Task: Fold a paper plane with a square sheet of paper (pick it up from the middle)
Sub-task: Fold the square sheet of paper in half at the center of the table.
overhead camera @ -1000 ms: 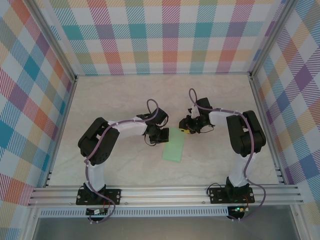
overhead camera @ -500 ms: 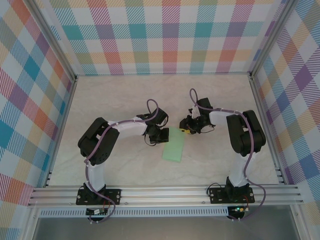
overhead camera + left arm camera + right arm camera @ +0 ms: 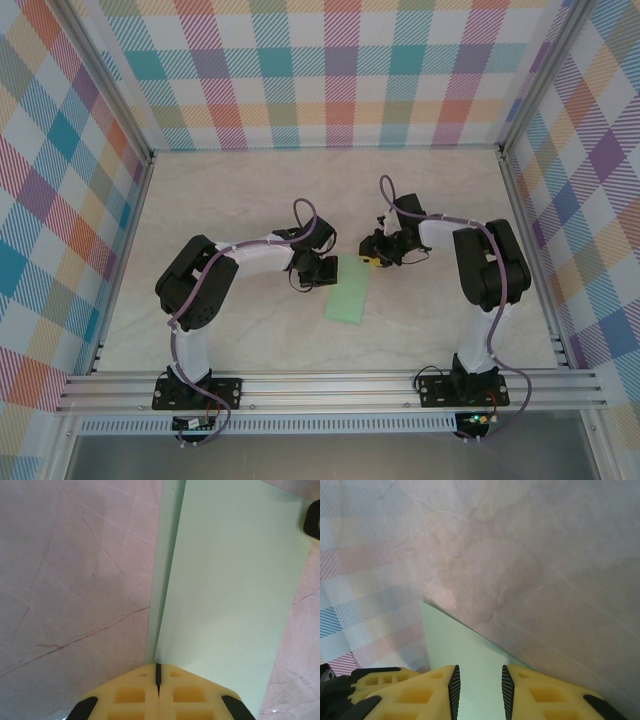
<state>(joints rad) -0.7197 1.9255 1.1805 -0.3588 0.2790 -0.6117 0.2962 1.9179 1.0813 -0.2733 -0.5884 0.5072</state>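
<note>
Top external view from the rig I am running remotely: the pale mint-green paper plane [image 3: 348, 292], folded into a long flat rectangle, lies on the pale marbled tabletop [image 3: 230, 190] between the two arms. My left gripper [image 3: 322, 270] meets the far left corner of the paper plane, and my right gripper [image 3: 371, 260] stands at its far right corner.

Left wrist view: the yellow left gripper [image 3: 158, 680] is clenched, jaws pressed together with no gap. Its tip sits at the left edge of the paper plane [image 3: 230, 580], where a narrow strip of the lower layer shows beside the upper flap. I cannot tell whether any paper is pinched.

Right wrist view: the right gripper [image 3: 480, 685] is released, jaws parted, and a corner of the paper plane [image 3: 465, 650] lies flat beneath the gap.
</note>
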